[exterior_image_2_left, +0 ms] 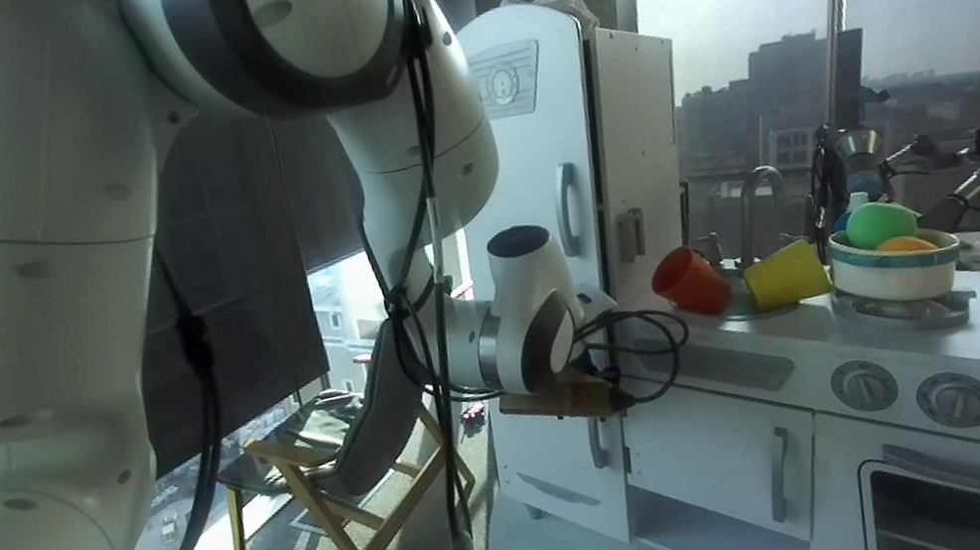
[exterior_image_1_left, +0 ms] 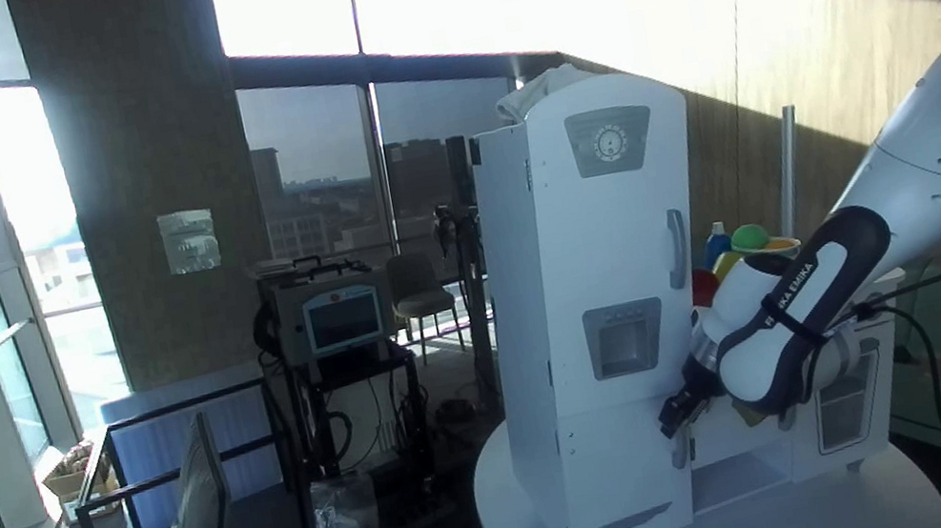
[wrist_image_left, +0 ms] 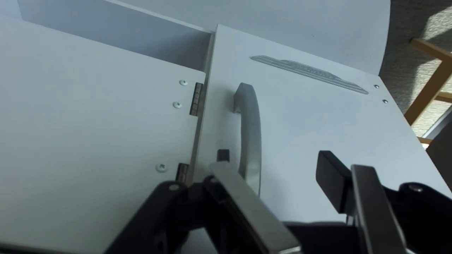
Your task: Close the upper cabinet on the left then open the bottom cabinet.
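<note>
The upper cabinet (exterior_image_1_left: 622, 247) is the tall white door with a grey panel near its lower edge. It stands shut or nearly shut in both exterior views (exterior_image_2_left: 523, 178). The bottom cabinet (exterior_image_1_left: 618, 470) is the short white door below it and is shut. Its curved grey handle (wrist_image_left: 252, 134) shows in the wrist view. My gripper (wrist_image_left: 277, 162) is open in front of this door, with the handle between its fingers, nearer the left finger. The handle's lower part in that view is hidden behind that finger. In an exterior view the gripper (exterior_image_1_left: 674, 417) is at the handle's upper end.
A neighbouring white door (wrist_image_left: 106, 123) with hinges adjoins the bottom cabinet. An oven unit with knobs (exterior_image_2_left: 956, 400) stands beside it. A red cup (exterior_image_2_left: 691, 282), a yellow cup (exterior_image_2_left: 786, 275) and a bowl (exterior_image_2_left: 892, 269) sit on its top. A round white table (exterior_image_1_left: 510, 489) carries the unit.
</note>
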